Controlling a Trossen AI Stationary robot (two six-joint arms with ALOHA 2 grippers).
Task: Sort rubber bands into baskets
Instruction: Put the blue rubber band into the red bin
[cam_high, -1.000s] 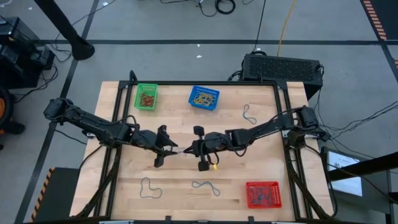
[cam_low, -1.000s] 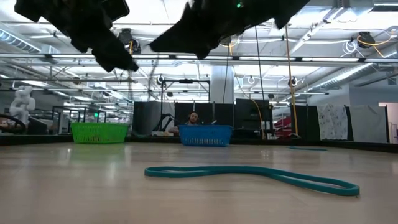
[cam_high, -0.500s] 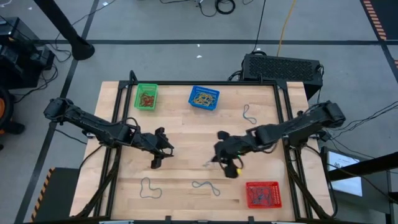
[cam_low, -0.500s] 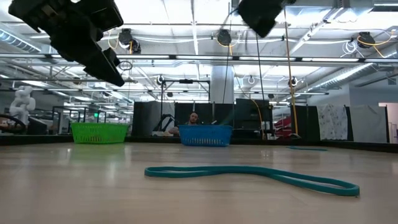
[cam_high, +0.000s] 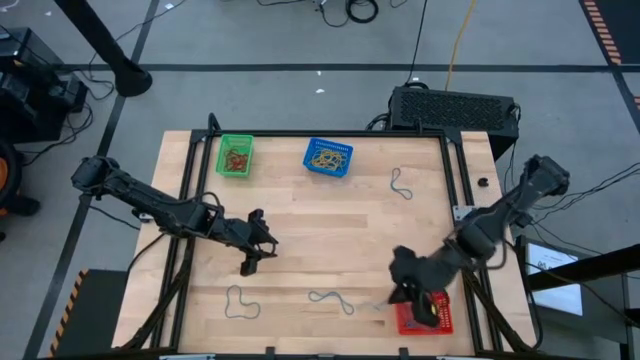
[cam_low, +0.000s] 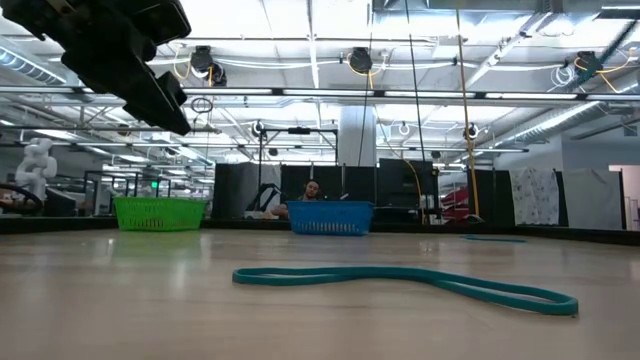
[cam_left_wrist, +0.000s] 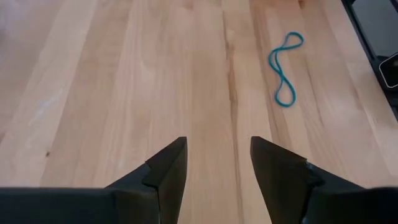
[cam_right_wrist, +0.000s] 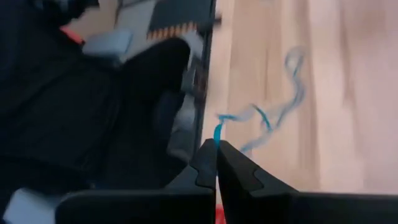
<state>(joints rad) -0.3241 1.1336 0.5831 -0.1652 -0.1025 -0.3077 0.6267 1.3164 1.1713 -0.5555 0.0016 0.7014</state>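
The right gripper (cam_high: 414, 294) is seen over the near right corner of the table (cam_high: 300, 215), at the left edge of the red basket (cam_high: 424, 313). In the right wrist view its fingers (cam_right_wrist: 208, 163) are pressed together, with a thin blue band (cam_right_wrist: 217, 132) sticking out from between the tips; a sliver of red is glimpsed just below them. The band is therefore held pinched by this gripper, while a blurred blue band (cam_right_wrist: 283, 115) is seen on the wood beyond.

The left gripper (cam_high: 255, 250) is held above the left middle of the table, clear of every basket. In the left wrist view its fingers (cam_left_wrist: 166, 171) are spread well apart, with only bare wood between them. A teal band (cam_left_wrist: 285, 70) is seen lying loose on the boards farther ahead.

The green basket (cam_high: 236, 156) and the blue basket (cam_high: 328, 158) are set at the far edge of the table, each with bands inside. Loose bands are left on the table: one near the far right (cam_high: 400, 184), one near the front left (cam_high: 240, 302), and one near the front middle (cam_high: 331, 299). In the low view the front-middle band (cam_low: 400, 280) is seen lying flat in the foreground, with the green basket (cam_low: 159, 213) and blue basket (cam_low: 331, 217) behind it.
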